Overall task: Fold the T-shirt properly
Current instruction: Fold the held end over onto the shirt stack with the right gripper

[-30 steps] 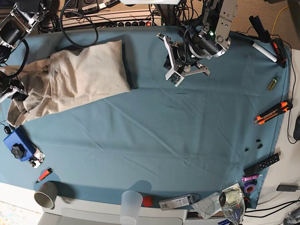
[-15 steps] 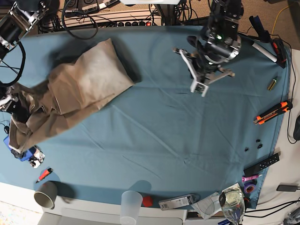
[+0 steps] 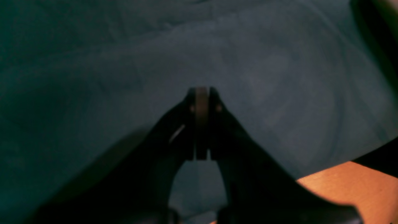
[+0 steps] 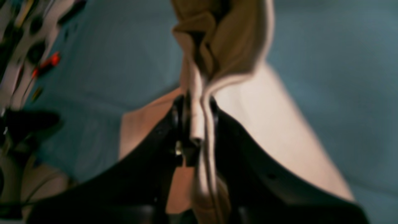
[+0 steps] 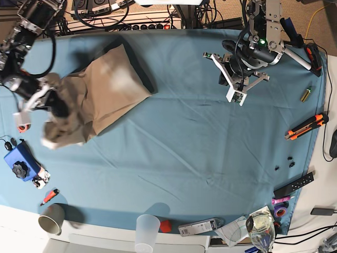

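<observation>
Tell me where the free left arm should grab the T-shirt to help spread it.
Probably the far corner of the T-shirt lying flat on the blue cloth, approached from the open side. The right gripper already pinches the bunched end; the left gripper is shut.

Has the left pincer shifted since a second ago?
Yes. The left pincer has swung rightward, toward the orange-handled tool at the cloth's edge.

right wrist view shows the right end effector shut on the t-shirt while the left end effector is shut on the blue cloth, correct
One part is wrong. The right end effector is shut on a bunched fold of the T-shirt, as the right wrist view shows. But the left end effector is shut on nothing: the left wrist view shows its fingers closed together above the blue cloth, holding none of it.
</observation>
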You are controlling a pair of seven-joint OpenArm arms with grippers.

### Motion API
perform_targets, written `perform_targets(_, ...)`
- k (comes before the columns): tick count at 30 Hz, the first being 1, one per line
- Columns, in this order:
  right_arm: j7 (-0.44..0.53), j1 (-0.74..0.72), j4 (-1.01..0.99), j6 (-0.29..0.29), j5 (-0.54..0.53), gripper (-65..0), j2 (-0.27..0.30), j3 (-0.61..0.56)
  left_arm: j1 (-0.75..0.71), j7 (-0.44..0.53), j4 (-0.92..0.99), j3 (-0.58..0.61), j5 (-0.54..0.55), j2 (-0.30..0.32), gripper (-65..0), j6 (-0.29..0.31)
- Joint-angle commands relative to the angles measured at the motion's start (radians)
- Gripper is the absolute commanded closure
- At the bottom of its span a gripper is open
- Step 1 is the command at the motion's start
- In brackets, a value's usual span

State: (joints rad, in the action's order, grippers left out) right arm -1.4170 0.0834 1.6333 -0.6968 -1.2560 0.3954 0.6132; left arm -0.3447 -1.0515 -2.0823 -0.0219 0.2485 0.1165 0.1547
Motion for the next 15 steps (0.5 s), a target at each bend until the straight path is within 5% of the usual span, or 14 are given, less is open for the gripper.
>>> perform_targets(1,0.021,-0.011,0.023,-0.001,-0.026,0.0,0.018,-0.018,0.000,0.011,-0.024,-0.002,0.007,0.001,0.0,0.003)
perform_targets(12,0.021,-0.011,0.080,-0.001,-0.024,0.0,0.017,-0.191,-0.005,0.024,-0.024,-0.002,0.006,0.000,0.0,0.002)
perform_targets(15,0.021,-0.011,0.080,-0.001,0.047,0.0,0.017,-0.251,-0.005,0.028,-0.024,-0.002,0.006,0.000,0.0,0.002)
